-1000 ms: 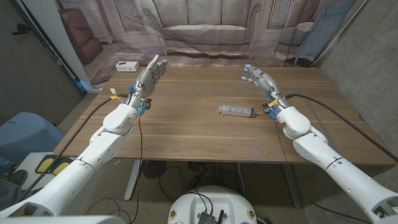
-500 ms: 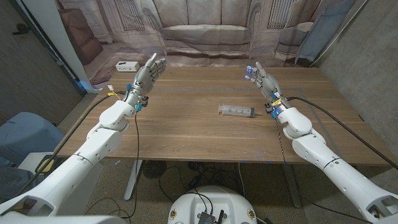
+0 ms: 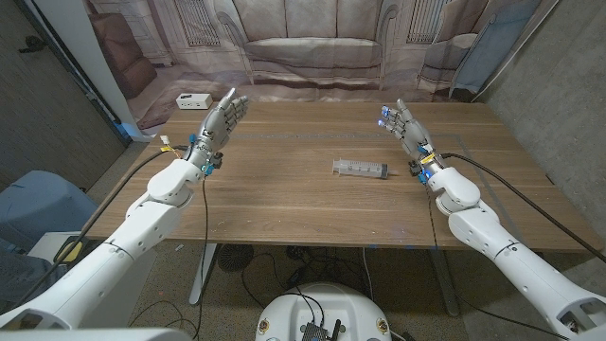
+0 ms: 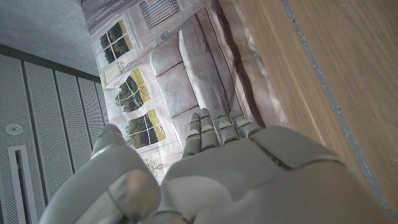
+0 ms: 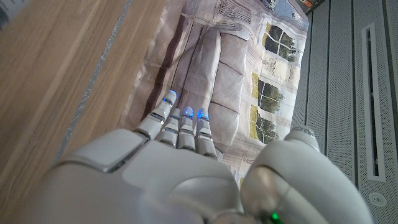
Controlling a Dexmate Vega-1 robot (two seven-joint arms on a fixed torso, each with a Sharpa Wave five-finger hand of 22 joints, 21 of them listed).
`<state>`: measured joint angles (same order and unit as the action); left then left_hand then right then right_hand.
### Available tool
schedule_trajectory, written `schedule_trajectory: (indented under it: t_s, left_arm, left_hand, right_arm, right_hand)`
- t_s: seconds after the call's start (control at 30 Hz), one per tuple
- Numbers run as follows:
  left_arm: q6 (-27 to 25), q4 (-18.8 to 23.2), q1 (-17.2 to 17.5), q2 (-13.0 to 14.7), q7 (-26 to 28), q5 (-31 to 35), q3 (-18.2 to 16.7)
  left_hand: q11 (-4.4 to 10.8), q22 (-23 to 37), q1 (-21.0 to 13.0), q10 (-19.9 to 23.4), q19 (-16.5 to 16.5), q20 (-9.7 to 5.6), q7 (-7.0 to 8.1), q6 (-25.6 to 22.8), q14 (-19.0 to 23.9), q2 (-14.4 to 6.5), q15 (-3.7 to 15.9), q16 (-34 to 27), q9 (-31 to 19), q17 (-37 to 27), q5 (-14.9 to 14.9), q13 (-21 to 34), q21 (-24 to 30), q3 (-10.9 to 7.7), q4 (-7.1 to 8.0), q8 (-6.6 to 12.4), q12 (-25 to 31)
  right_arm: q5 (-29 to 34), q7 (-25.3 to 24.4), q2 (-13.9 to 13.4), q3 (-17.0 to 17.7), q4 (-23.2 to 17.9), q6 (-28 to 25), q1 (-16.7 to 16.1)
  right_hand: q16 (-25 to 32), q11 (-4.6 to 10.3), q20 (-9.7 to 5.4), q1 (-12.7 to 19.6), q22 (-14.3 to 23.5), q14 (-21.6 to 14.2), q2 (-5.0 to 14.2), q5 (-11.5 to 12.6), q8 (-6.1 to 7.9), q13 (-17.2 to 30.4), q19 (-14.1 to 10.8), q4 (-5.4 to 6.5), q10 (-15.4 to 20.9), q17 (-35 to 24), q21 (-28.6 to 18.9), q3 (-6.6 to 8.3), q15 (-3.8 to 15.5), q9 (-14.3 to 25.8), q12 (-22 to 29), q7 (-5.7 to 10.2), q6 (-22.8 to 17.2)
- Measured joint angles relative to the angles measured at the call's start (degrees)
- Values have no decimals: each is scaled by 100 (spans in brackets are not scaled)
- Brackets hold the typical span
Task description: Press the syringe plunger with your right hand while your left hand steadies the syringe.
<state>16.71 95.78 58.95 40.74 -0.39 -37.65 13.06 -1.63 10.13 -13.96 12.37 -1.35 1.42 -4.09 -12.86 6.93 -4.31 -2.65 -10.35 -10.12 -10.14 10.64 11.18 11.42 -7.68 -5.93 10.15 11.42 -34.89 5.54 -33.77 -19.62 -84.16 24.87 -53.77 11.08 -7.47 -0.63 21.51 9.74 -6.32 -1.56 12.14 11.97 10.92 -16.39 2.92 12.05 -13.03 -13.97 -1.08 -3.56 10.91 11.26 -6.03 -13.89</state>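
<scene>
Both hands have drifted outward over the last second: the left hand (image 3: 220,121) now sits a little further toward the upper left of the head view, and the right hand (image 3: 406,126) has slid toward the right, slightly away from the middle. The syringe (image 3: 360,170) has not moved; it lies on its side on the table (image 3: 284,199), just right of the frame's centre, lengthwise across the picture, well apart from the left hand and near but not touching the right wrist.

The left hand is raised over the table's upper left part, fingers straight and spread, holding nothing. In the left wrist view its back (image 4: 249,180) and extended fingers point at the printed sofa backdrop (image 4: 186,68).

The right hand is raised over the upper right part of the table, fingers apart and extended, empty, with blue lights at its tips. The right wrist view shows the same hand (image 5: 168,168) with its fingers straight.

A white power strip (image 3: 193,100) lies at the table's far left corner.
</scene>
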Motion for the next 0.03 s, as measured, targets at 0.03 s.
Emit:
schedule_trajectory:
  t_s: [0.03]
  left_arm:
    - [0, 0, 0, 0, 5, 1, 0]
  left_hand:
    - [0, 0, 0, 0, 0, 0, 0, 0, 0, 0, 0, 0, 0, 0, 0, 0, 0, 0, 0, 0, 0]
  right_arm:
    - [0, 0, -1, 1, 0, 0, -1]
  right_hand:
    - [0, 0, 0, 0, 0, 0, 0, 0, 0, 0, 0, 0, 0, 0, 13, 0, 0, 0, 0, 0, 0]
